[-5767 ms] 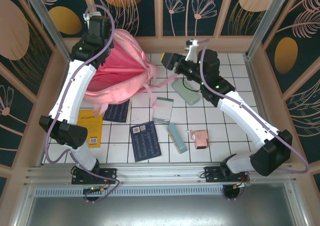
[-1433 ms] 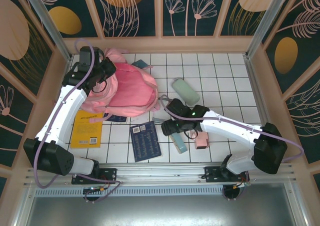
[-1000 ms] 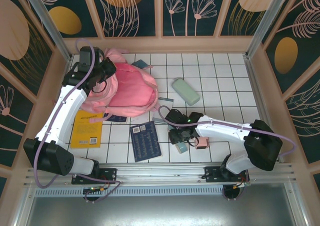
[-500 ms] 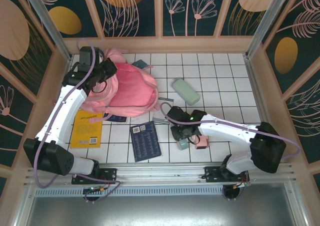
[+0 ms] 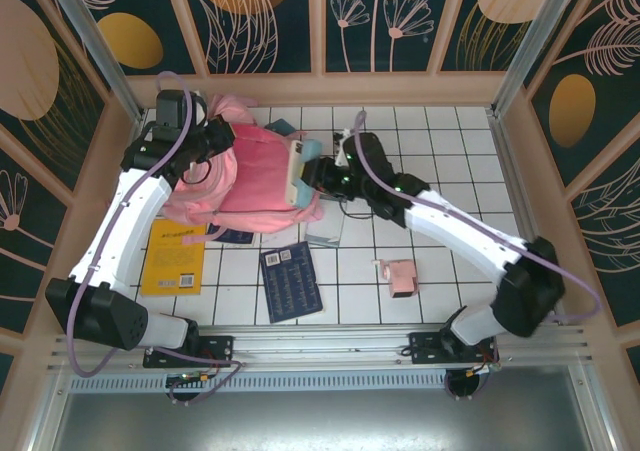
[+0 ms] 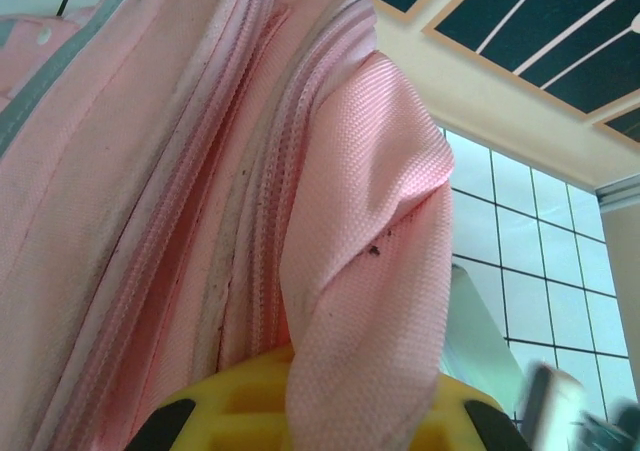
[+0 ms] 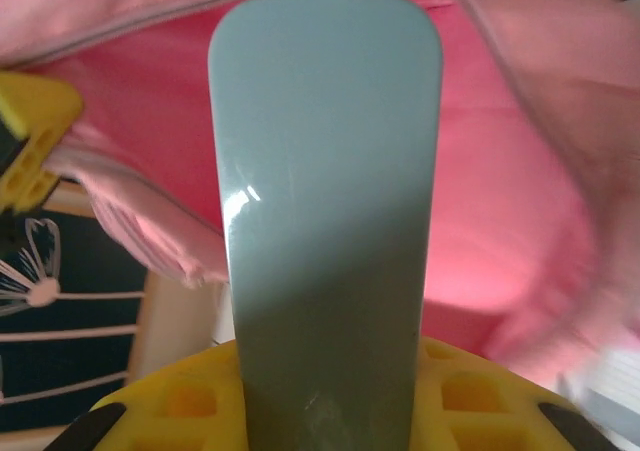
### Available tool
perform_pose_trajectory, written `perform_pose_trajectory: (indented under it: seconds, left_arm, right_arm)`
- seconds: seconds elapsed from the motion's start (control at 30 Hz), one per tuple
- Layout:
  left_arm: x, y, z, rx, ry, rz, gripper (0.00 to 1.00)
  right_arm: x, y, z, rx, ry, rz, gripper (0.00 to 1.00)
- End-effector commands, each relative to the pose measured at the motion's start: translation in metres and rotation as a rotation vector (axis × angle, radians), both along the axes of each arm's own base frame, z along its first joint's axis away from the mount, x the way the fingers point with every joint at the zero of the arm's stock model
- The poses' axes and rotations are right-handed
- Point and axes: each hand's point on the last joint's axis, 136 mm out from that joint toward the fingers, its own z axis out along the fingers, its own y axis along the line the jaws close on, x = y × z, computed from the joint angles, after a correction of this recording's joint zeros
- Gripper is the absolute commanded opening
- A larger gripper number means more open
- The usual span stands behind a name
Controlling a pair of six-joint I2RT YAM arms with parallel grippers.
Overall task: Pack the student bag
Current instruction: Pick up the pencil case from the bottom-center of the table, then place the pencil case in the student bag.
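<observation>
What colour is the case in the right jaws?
Plain pale blue-green, glossy. The case shows best in the right wrist view, against the pink student bag.

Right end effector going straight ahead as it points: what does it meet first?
The right end effector holds a pale blue case pointing into the open student bag; the bag's pink lining likely comes first, though depth is unclear.

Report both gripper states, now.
Left gripper: shut on the soft pink fabric backpack.
Right gripper: shut on the pale blue flat rounded case.
</observation>
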Motion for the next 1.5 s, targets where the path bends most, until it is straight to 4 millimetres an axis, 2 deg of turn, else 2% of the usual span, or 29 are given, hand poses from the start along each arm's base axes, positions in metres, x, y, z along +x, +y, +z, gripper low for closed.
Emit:
perform_pose_trajectory:
  seconds: [0.0,0.1,0.23,0.4,0.6,0.73,0.9,0.97,1.0,1.1,1.13,1.17,1.3,1.47]
  left_arm:
    - [0.003,-0.006,0.074,-0.031,-0.225,-0.046,0.00]
    - [0.002,-0.008,0.076,-0.036,-0.226,-0.061,0.00]
    - [0.001,-0.007,0.077,-0.019,-0.226,-0.065,0.00]
    - [0.002,-0.009,0.075,-0.018,-0.226,-0.074,0.00]
    - [0.006,-0.016,0.073,-0.044,-0.220,-0.104,0.00]
    - [0.007,-0.019,0.075,-0.055,-0.226,-0.112,0.00]
    - [0.008,-0.024,0.087,-0.079,-0.247,-0.130,0.00]
    - [0.008,-0.025,0.093,-0.086,-0.258,-0.136,0.00]
    - [0.009,-0.026,0.094,-0.089,-0.260,-0.140,0.00]
    - [0.011,-0.027,0.095,-0.091,-0.257,-0.145,0.00]
    - [0.010,-0.026,0.095,-0.088,-0.257,-0.142,0.00]
    - [0.010,-0.026,0.096,-0.087,-0.260,-0.140,0.00]
    - [0.010,-0.022,0.094,-0.065,-0.260,-0.123,0.00]
    - [0.011,-0.015,0.092,-0.034,-0.258,-0.095,0.00]
  right_arm:
    - [0.031,0.036,0.024,0.221,0.018,-0.039,0.03]
    - [0.053,0.056,0.002,0.277,0.039,-0.061,0.03]
    - [0.071,0.081,-0.012,0.291,-0.001,-0.051,0.03]
    - [0.072,0.096,-0.029,0.329,0.024,-0.040,0.03]
    - [0.071,0.129,-0.035,0.309,0.023,-0.005,0.03]
    - [0.082,0.153,-0.053,0.303,0.061,-0.014,0.07]
    - [0.100,0.191,-0.073,0.309,0.105,-0.018,0.11]
    - [0.105,0.210,-0.073,0.335,0.104,-0.001,0.16]
    - [0.109,0.221,-0.072,0.355,0.099,0.012,0.24]
    - [0.117,0.245,-0.074,0.382,0.115,0.046,0.57]
    - [0.118,0.249,-0.078,0.373,0.118,0.053,0.66]
    - [0.119,0.250,-0.072,0.375,0.104,0.058,0.71]
    - [0.111,0.244,-0.052,0.375,0.018,0.091,0.80]
    - [0.100,0.235,-0.038,0.332,-0.054,0.151,0.82]
